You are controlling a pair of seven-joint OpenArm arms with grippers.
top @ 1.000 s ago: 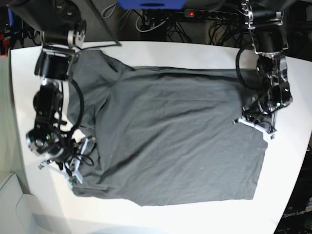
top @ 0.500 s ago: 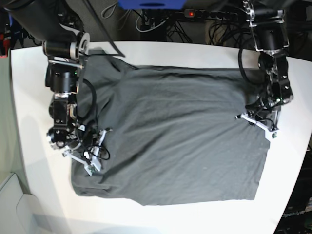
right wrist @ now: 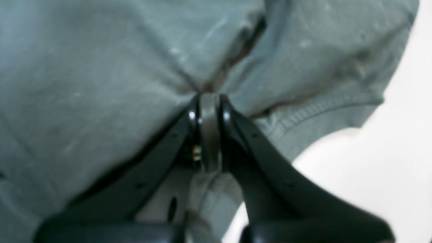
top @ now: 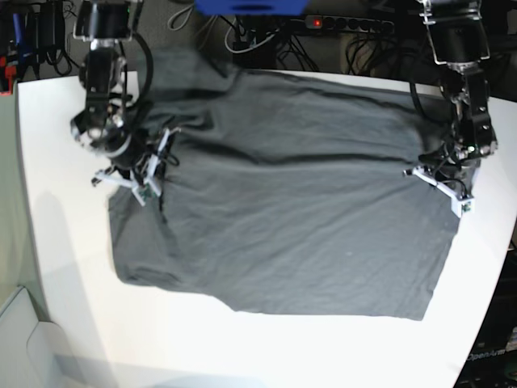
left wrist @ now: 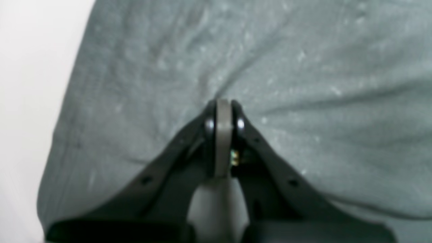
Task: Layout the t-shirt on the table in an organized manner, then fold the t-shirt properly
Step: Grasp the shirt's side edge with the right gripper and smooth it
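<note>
Cloth spread wide across the white bench (top: 65, 242): the dark grey t-shirt (top: 291, 210) lies mostly flat, its far edge reaching the bench's back rim near the cables, its near hem running slantwise across the lower middle of the base view. Bare bench shows as a broad strip in front of that hem, a wide band on the base view's left, and a narrower margin on its right past the shirt's side edge. Right pincer (top: 129, 174) sits at the shirt's upper-left part in the base view, jaws pressed together on a gathered pinch of fabric; creases fan out from the tips in the right wrist view (right wrist: 209, 96), with a ribbed edge band just beside them and white bench beyond that edge. Left pincer (top: 440, 178) stands at the shirt's opposite side, jaws likewise clamped tight on a fold of cloth; left wrist view shows wrinkles running out from the closed tips (left wrist: 222, 104) and the shirt's side edge lying near them, bare bench alongside. A long ridge of slack runs across the cloth between the two grips. Lower-left corner of the shirt is rounded and slightly bunched; lower-right corner comes to a clean point. Both wrist views are blurred, so whether the gripped parts clear the bench cannot be told.
</note>
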